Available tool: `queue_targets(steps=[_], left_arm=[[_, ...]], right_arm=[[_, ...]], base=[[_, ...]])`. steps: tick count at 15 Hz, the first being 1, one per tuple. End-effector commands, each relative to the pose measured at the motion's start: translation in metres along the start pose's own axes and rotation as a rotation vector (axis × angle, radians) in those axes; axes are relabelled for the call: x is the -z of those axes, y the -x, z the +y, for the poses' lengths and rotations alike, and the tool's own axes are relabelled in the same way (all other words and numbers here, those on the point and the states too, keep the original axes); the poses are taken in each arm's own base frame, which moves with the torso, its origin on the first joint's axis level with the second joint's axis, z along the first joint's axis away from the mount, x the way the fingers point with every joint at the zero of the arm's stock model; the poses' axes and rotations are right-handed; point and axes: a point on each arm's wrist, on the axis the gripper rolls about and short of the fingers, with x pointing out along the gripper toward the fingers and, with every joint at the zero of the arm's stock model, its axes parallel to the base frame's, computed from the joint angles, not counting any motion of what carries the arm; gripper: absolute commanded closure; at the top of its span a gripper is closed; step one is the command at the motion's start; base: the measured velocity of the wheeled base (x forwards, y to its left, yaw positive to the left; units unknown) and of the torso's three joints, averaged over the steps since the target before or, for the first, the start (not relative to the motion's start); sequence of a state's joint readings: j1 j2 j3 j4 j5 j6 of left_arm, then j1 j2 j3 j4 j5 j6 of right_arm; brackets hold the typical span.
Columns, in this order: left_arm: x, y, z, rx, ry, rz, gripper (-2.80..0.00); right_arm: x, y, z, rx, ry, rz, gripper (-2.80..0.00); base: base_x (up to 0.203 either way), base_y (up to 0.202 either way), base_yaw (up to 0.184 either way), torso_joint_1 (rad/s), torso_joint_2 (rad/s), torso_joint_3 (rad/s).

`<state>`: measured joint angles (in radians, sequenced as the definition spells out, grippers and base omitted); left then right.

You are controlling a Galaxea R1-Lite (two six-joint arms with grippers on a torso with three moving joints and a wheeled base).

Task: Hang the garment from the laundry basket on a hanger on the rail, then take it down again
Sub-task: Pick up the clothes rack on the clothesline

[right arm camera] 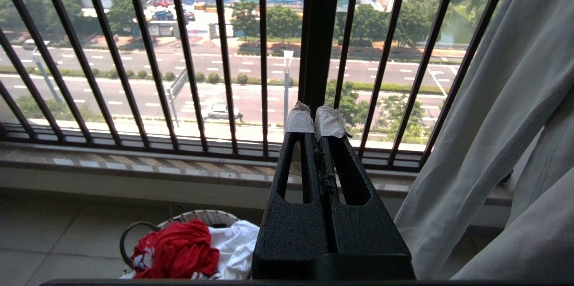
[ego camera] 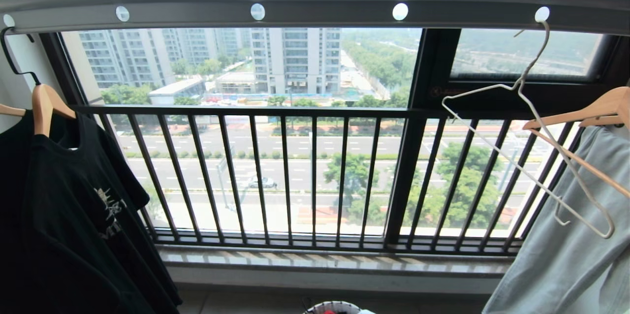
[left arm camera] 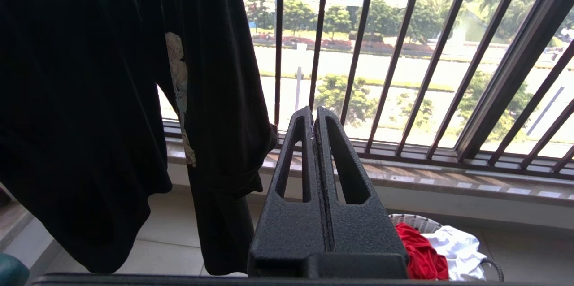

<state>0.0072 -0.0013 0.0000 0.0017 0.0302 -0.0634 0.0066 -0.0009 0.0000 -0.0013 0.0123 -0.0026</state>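
The red garment [right arm camera: 179, 250] lies crumpled in the white wire laundry basket [right arm camera: 197, 218] on the floor under the window, beside a white garment [right arm camera: 235, 243]. The left wrist view shows the same red garment [left arm camera: 419, 250] in the basket [left arm camera: 415, 221]. Only the basket's rim [ego camera: 330, 306] shows at the bottom edge of the head view. An empty white wire hanger [ego camera: 529, 141] hangs tilted from a hole at the right end of the grey rail [ego camera: 315, 1]. My left gripper [left arm camera: 314, 113] and right gripper [right arm camera: 315, 118] are both shut and empty, held well above the basket.
A black T-shirt [ego camera: 74, 225] on a wooden hanger [ego camera: 44, 102] hangs at the rail's left end. A pale grey garment [ego camera: 571, 235] on another wooden hanger [ego camera: 585, 112] hangs at the right. The dark barred window railing [ego camera: 295, 176] and sill [ego camera: 334, 262] lie straight ahead.
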Motion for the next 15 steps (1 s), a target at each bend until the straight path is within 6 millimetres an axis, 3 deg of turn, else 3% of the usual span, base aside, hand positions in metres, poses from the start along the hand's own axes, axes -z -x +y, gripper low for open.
queue_targets(steps=[1, 8, 12, 15], left_arm=[[0.0, 0.0, 0.0, -0.001, 0.001, 0.001, 0.0], [0.0, 0.0, 0.0, -0.001, 0.001, 0.001, 0.0], [0.0, 0.0, 0.0, -0.001, 0.001, 0.001, 0.0], [0.0, 0.0, 0.0, -0.001, 0.001, 0.001, 0.0]], right_arm=[[0.0, 0.0, 0.0, 0.002, 0.0, -0.001, 0.0], [-0.037, 0.011, 0.001, -0.021, 0.019, -0.033, 0.0], [-0.076, 0.007, 0.0, -0.02, 0.043, -0.038, 0.0], [-0.118, -0.006, 0.0, -0.022, 0.045, -0.023, 0.0]], base=[[0.0, 0.0, 0.0, 0.0, 0.0, 0.0], [0.0, 0.0, 0.0, 0.0, 0.0, 0.0], [0.0, 0.0, 0.0, 0.0, 0.0, 0.0], [0.0, 0.0, 0.0, 0.0, 0.0, 0.0]])
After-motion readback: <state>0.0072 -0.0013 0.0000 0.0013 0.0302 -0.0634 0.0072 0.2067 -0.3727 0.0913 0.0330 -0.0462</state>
